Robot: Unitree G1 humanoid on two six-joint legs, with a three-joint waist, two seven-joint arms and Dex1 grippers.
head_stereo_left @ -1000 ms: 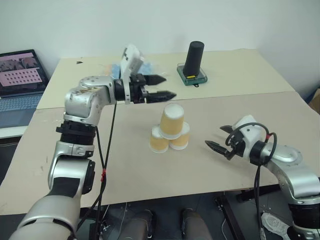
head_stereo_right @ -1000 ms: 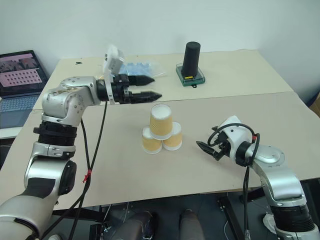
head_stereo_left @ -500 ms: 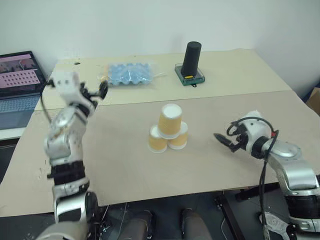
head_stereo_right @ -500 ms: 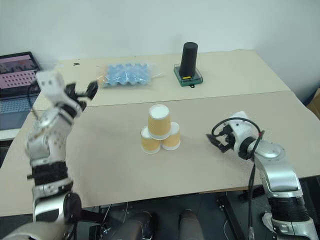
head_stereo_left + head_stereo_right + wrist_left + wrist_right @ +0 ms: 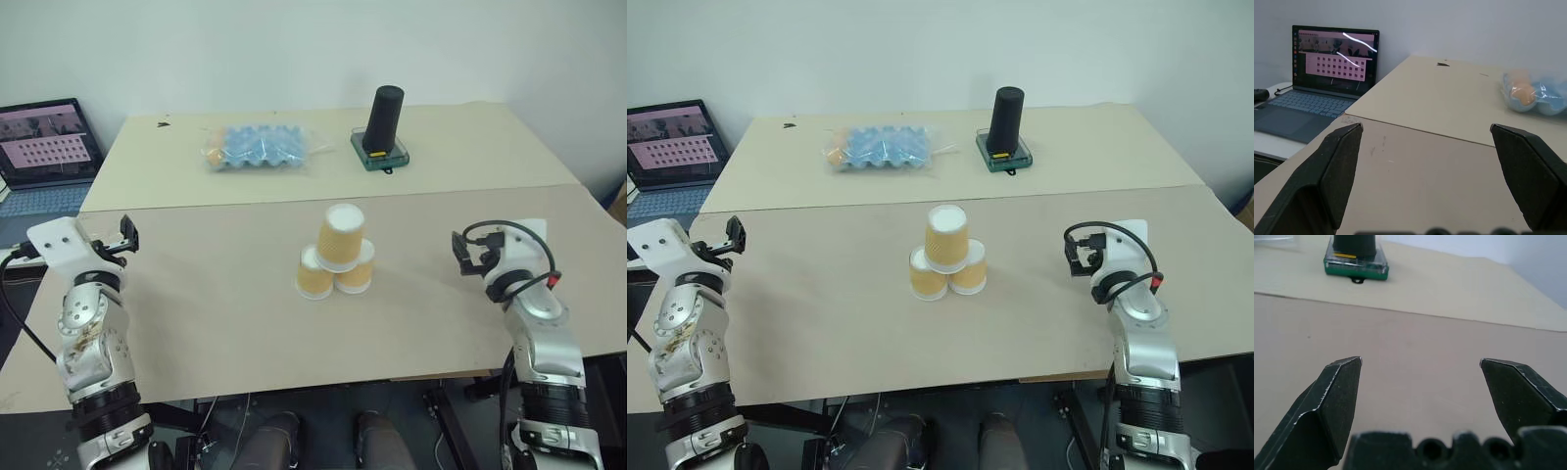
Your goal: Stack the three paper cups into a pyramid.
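Plain white wall backs a tan counter [image 5: 225, 313] made of two boards, and your pyramid [image 5: 336, 264] already stands on the nearer board, roughly midway between your two grippers and well apart from each. Of the three paper cups [image 5: 947, 253], two sit touching side by side on the counter with the third resting on top across them. Your left gripper [image 5: 1437, 147] has its jaws spread wide and holds nothing; past its fingers lie bare board, a laptop [image 5: 1320, 81] and the blue egg tray [image 5: 259, 147]. Your right gripper [image 5: 1420, 382] is likewise wide apart and empty, with the tall black cylinder [image 5: 385, 119] on its green base far ahead of it. As I judge it, stacking is complete, so leave both grippers out wide and avoid any sweep toward the middle, since the top cup would likely topple at a light knock.
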